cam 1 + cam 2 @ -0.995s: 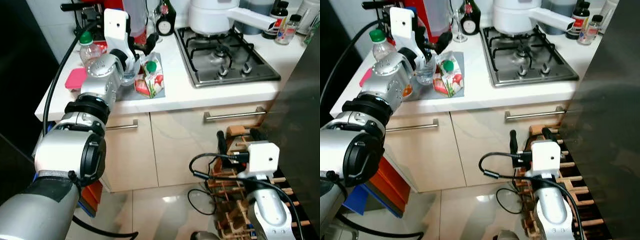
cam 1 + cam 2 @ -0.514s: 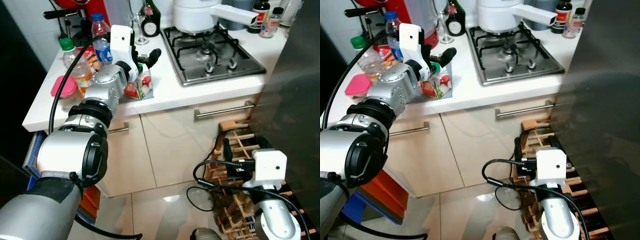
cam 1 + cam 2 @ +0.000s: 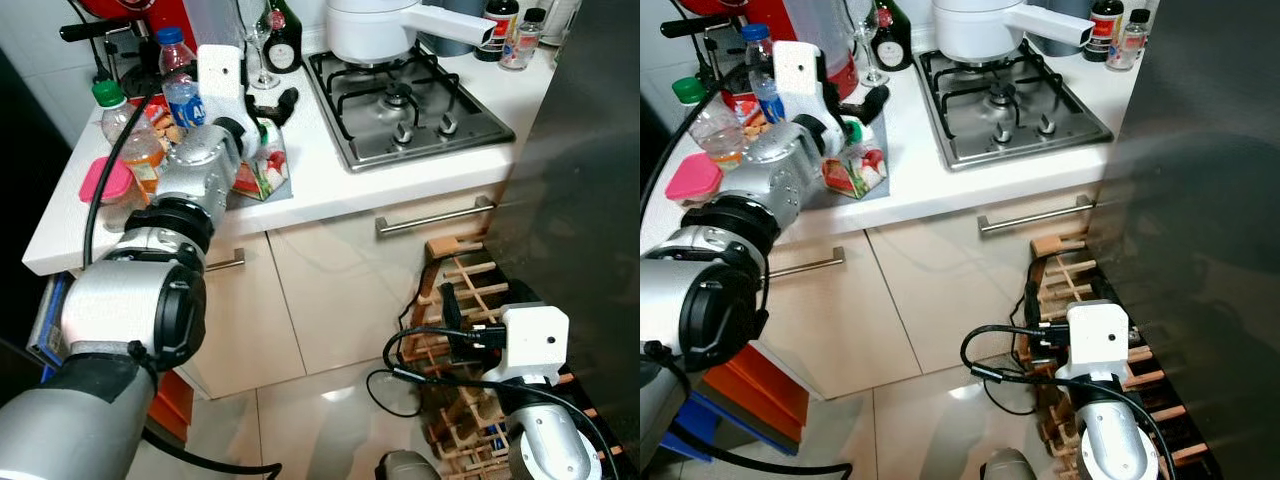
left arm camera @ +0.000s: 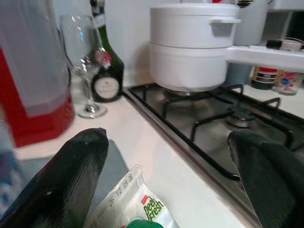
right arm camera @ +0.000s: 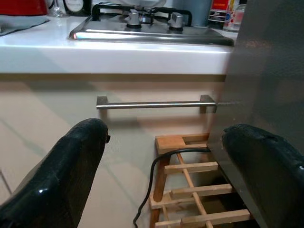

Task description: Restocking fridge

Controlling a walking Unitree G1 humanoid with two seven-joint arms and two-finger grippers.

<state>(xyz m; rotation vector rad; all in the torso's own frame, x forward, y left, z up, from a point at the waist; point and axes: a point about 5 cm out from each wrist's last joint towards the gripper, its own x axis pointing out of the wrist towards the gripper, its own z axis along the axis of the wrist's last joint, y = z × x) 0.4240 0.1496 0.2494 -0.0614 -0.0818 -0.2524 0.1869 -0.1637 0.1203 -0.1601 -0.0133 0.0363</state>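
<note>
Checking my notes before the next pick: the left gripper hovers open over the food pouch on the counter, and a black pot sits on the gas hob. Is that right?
One detail is off: the pot on the gas hob is white, not black, as the left wrist view shows. The rest holds: the left gripper hovers with jaws open over the food pouch on the counter.

— Where are we right now?
— A home kitchen: white counter (image 3: 330, 185), gas hob (image 3: 405, 100) carrying a white pot (image 3: 375, 30).
— More clues?
— Cream cabinets with bar handles (image 3: 432, 215), bottles (image 3: 182, 90), a wine glass (image 4: 85, 61), wooden rack (image 3: 465, 290).
</note>
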